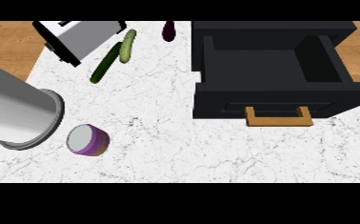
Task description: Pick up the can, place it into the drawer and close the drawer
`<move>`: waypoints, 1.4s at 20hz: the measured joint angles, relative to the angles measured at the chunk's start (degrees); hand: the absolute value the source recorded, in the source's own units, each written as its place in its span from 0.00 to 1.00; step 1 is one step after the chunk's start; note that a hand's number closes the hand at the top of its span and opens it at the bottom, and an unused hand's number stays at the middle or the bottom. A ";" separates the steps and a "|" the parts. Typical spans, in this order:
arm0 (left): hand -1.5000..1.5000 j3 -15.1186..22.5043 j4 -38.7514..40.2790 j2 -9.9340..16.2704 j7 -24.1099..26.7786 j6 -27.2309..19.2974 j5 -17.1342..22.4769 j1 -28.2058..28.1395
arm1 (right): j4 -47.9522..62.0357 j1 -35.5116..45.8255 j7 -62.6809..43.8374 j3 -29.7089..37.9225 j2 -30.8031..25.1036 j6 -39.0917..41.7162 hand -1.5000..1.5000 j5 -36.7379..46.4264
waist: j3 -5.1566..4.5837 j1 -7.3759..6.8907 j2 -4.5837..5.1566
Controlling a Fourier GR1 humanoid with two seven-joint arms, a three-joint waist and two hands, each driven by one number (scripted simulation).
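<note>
Can (88, 140), purple with a silver lid, stands on the white marble desk (155, 123) beside a large steel pot (25, 113). Black drawer (271, 70) open, well apart. Neither hand is in view.

left hand: out of view; no colour, shape or marking can be recorded.
right hand: out of view; the same applies.
forearms: neither shows in the head view.

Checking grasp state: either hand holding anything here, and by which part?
Nothing is held. Neither hand is in view; the can stands alone on the counter, and the open drawer holds nothing.
</note>
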State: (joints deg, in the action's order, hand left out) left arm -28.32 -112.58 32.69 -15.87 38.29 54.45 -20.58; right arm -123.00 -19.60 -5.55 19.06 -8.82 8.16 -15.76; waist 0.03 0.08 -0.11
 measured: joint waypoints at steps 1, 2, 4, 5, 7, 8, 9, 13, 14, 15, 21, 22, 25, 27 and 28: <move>0.00 -0.37 1.08 0.31 -0.66 0.61 1.33 0.05 | 0.45 -0.17 0.66 -0.05 0.43 0.28 0.00 0.46 | -0.01 -0.01 0.00; 0.00 -0.39 1.96 1.19 -1.82 0.20 3.05 0.57 | -0.22 -1.19 0.70 0.66 0.29 1.11 0.00 -0.37 | 0.00 0.11 0.01; 0.00 0.63 2.51 1.01 -3.71 -1.22 4.09 2.10 | 0.06 -1.59 1.02 1.67 0.28 2.25 0.00 -1.17 | 0.00 0.17 0.03; 0.00 1.44 2.21 0.71 -4.77 -2.27 4.49 2.60 | -0.49 -1.90 0.71 2.11 0.30 2.50 0.00 -1.51 | 0.00 0.20 0.04; 0.00 2.27 1.87 0.00 -6.53 -3.28 5.21 2.86 | -0.04 -2.72 1.68 2.87 0.74 3.81 0.00 -2.01 | -0.01 0.17 0.03; 0.00 2.81 1.79 0.24 -7.83 -4.38 6.20 3.56 | 0.10 -2.49 1.36 3.23 0.63 4.05 0.00 -2.40 | 0.00 0.17 0.04; 0.00 3.65 2.61 -0.41 -8.17 -4.74 5.43 4.66 | 0.23 -2.33 1.05 4.01 0.11 4.61 0.00 -3.11 | 0.00 0.22 0.06; 0.00 6.09 3.18 -2.17 -10.77 -7.14 3.86 7.73 | -0.64 -4.26 1.22 5.99 0.85 7.00 0.00 -4.62 | -0.01 0.31 0.06; 0.00 6.71 3.80 -3.06 -10.74 -7.17 2.54 8.49 | -0.89 -4.53 1.19 6.77 0.77 7.70 0.00 -5.46 | -0.01 0.33 0.06; 0.00 7.12 3.32 -3.98 -10.88 -7.64 1.47 8.73 | -0.48 -4.69 1.40 7.89 0.56 8.41 0.00 -6.19 | -0.02 0.30 0.05; 0.00 9.61 7.11 -9.31 -9.12 -6.34 -6.84 11.30 | -0.72 -4.92 0.90 9.23 2.04 10.20 0.00 -6.27 | -0.03 0.28 0.08; 0.00 9.88 8.67 -9.68 -8.83 -6.18 -7.99 12.55 | -0.59 -5.19 1.04 9.92 1.99 10.90 0.00 -6.68 | -0.03 0.33 0.08; 0.00 11.16 10.39 -12.19 -7.11 -5.80 -12.94 13.54 | -0.39 -5.83 1.47 11.23 2.52 12.78 0.00 -7.32 | -0.04 0.31 0.07; 0.00 11.70 13.64 -13.66 -4.47 -4.36 -16.92 14.37 | 0.02 -5.76 1.36 12.52 2.02 13.79 0.00 -8.38 | -0.03 0.34 0.09; 0.00 12.00 14.59 -14.19 -3.95 -4.23 -18.10 14.92 | -0.05 -5.01 0.17 13.33 1.29 13.55 0.00 -9.35 | -0.03 0.31 0.09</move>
State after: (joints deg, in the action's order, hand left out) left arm -16.32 -98.00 18.49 -19.82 34.06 36.36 -5.67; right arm -123.05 -24.61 -5.38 32.38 -7.53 21.70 -25.10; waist -0.01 0.39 -0.02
